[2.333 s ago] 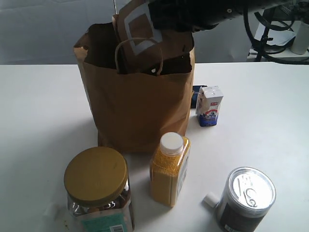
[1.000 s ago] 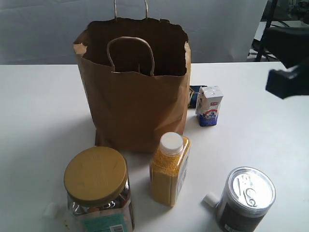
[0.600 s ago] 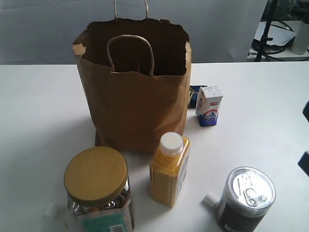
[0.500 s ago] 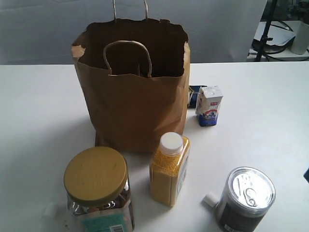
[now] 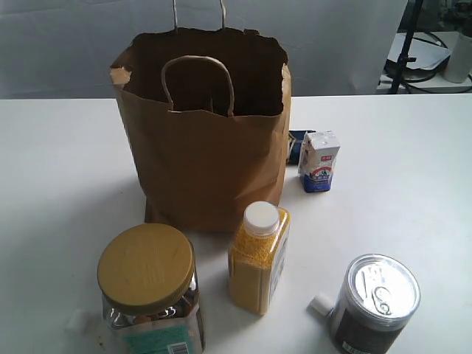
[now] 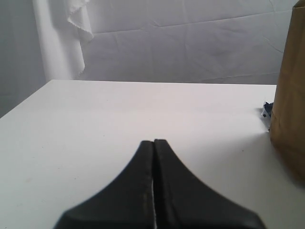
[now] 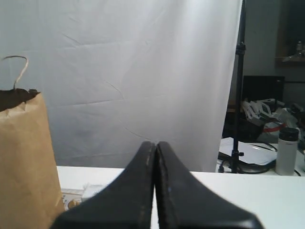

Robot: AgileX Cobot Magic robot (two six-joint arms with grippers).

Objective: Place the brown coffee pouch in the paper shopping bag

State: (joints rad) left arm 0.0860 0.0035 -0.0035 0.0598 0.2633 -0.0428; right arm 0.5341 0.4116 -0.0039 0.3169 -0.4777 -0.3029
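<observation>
The paper shopping bag (image 5: pixel 206 158) stands upright at the middle back of the white table, its ragged mouth open and one loop handle drooping inside. Its side also shows in the left wrist view (image 6: pixel 290 95) and the right wrist view (image 7: pixel 24 162). The brown coffee pouch is hidden; nothing of it shows above the bag's rim. Neither arm appears in the exterior view. My left gripper (image 6: pixel 153 141) is shut with nothing between its fingers, low over the table beside the bag. My right gripper (image 7: pixel 156 143) is shut and empty too, facing the white backdrop.
A gold-lidded clear jar (image 5: pixel 151 291), a yellow bottle with a white cap (image 5: pixel 258 258) and a grey pull-tab can (image 5: pixel 374 302) stand along the front. A small white-and-blue carton (image 5: pixel 319 161) sits right of the bag. Stands and clutter lie beyond the table's far right.
The right arm, which held the pouch over the bag's mouth, drew back to the right and left the exterior view. The pouch no longer shows. The bag's handle shifted slightly.
</observation>
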